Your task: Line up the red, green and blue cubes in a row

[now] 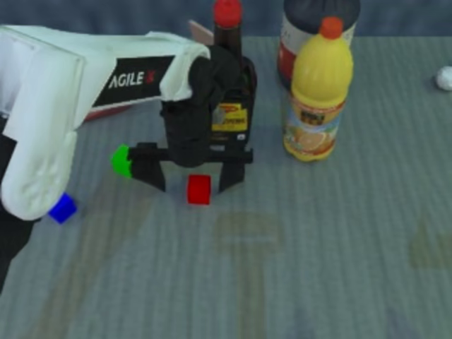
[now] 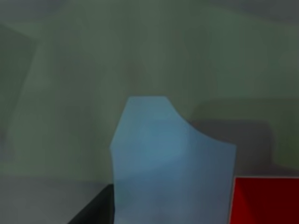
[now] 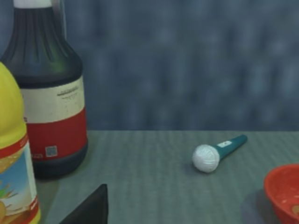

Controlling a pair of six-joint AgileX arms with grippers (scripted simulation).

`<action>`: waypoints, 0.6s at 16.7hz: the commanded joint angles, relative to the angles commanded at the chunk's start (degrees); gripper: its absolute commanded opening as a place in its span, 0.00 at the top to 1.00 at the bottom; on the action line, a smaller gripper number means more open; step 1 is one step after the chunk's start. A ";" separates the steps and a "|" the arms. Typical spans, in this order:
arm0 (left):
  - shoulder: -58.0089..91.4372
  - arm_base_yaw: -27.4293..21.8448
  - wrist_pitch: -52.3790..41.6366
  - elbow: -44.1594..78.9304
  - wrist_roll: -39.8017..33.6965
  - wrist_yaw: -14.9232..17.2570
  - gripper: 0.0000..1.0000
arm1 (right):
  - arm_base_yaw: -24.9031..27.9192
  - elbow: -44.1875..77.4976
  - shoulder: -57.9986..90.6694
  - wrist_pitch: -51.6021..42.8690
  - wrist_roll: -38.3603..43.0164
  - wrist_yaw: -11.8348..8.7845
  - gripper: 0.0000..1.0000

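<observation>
Left gripper [image 1: 192, 174] fingers astride red cube [image 1: 199, 189]

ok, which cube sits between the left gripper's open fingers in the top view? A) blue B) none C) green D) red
D: the red cube lies between the spread fingers of the left gripper; the green cube is outside them at the left end of the gripper's bar, and the blue cube is farther left by the arm.

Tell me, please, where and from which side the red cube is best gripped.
Grip the red cube across its two flat side faces, from straight above. It sits flat on the table, and the left claw hangs open over it, one finger on each side.
</observation>
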 joint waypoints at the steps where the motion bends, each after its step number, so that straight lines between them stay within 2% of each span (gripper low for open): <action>1: 0.00 0.00 0.00 0.00 0.00 0.00 0.45 | 0.00 0.00 0.00 0.00 0.00 0.00 0.00; 8: 0.00 0.00 0.00 0.00 0.00 0.00 0.98 | 0.00 0.00 0.00 0.00 0.00 0.00 0.00; 10: 0.00 0.00 0.00 0.00 0.00 0.00 1.00 | 0.00 0.00 0.00 0.00 0.00 0.00 0.00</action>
